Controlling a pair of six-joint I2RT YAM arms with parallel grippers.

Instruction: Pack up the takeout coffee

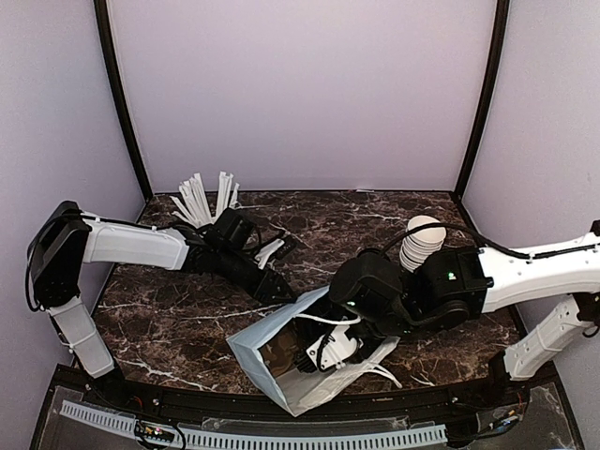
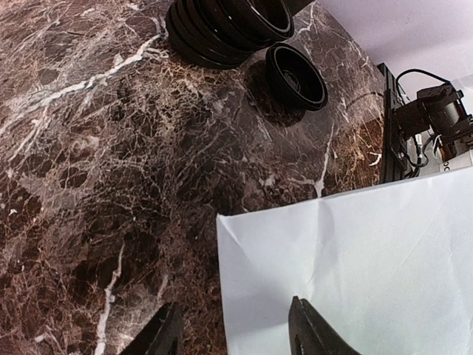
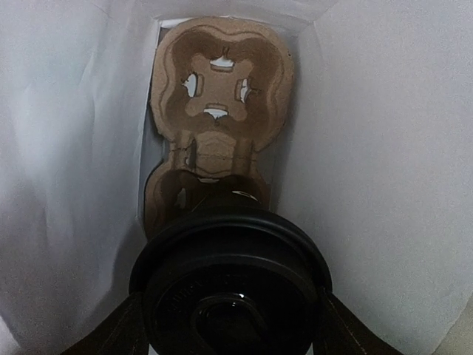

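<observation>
The white paper bag [image 1: 267, 339] stands upright on the dark marble table [image 1: 178, 323], at about 6 o'clock in the top view, with its mouth open upward. The right arm reaches into this mouth. In the right wrist view, the right gripper [image 3: 230, 310] is closed on the takeout coffee [image 3: 229, 285], with one finger on each side of its round black lid. The cup is deep inside the bag, just in front of a brown cardboard carrier [image 3: 218, 96] that lies on the bag's floor toward 12 o'clock. If the cup already sits in the carrier's near socket, I cannot tell. The left gripper [image 2: 235, 305] is at the bag's corner, at 10 o'clock from the mouth. Its fingers stand apart and grip nothing, one over the marble and one over the bag's wall. A stack of black lids [image 2: 222, 29] and one loose lid [image 2: 295, 75] lie at 12 o'clock in the left wrist view. A stack of white cups [image 1: 421, 242] stands at 2 o'clock on the table.
</observation>
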